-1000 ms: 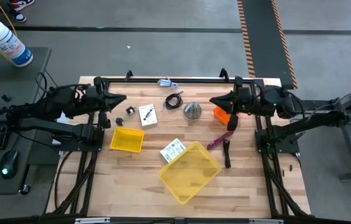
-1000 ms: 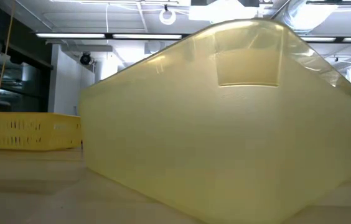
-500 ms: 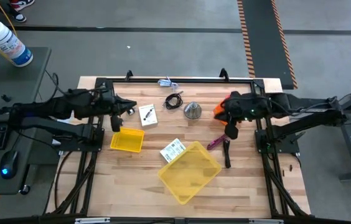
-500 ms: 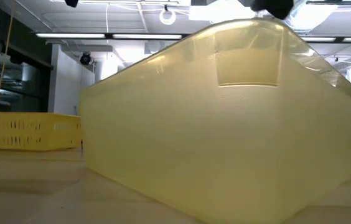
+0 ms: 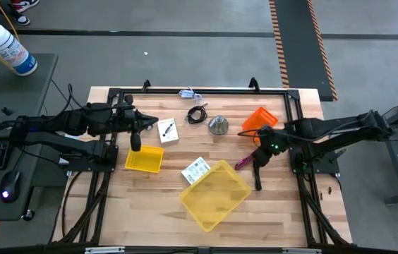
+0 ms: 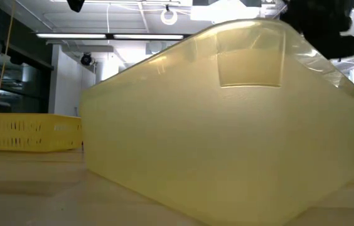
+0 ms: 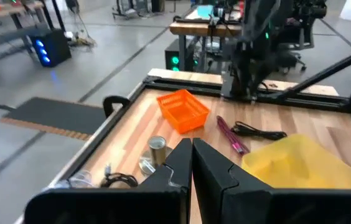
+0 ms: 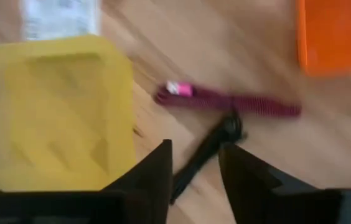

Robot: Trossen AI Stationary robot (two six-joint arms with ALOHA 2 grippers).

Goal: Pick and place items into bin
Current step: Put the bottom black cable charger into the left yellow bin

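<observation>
Within the last sec the right gripper [image 5: 259, 156] left the orange basket [image 5: 259, 118] and swung fwd to hang over the purple stick tool [image 5: 247, 159] and the thin black piece [image 5: 257, 175] lying just beside it; its fingers, pressed together before, now stood spread, and the right wrist view showed the black piece [image 8: 206, 149] running up between them with the purple tool [image 8: 231, 102] just beyond. The left gripper [image 5: 135, 141] also reached fwd, to a spot near the small yellow basket [image 5: 144, 158] and the white card w/ black mark [image 5: 167, 130], fingers pinched together on nothing. Judged from that, the right arm was lining up pick no. 1, prob. the purple tool or the black piece, and no item had reached the large yellow bin [image 5: 215, 194], which looked bare inside. Count on the table [image 5: 284, 219]: 3 containers (1 large yellow bin, 1 small yellow basket, 1 orange basket), 2 white cards incl. the printed label card [image 5: 196, 170] touching the bin's rim, 1 coiled black cable [image 5: 197, 114], 1 purple tool, 1 thin black piece, 1 silver cone [image 5: 218, 125], 1 small pale object [image 5: 188, 94] at the back rail; the black clip couldn't be made out next to the left arm
</observation>
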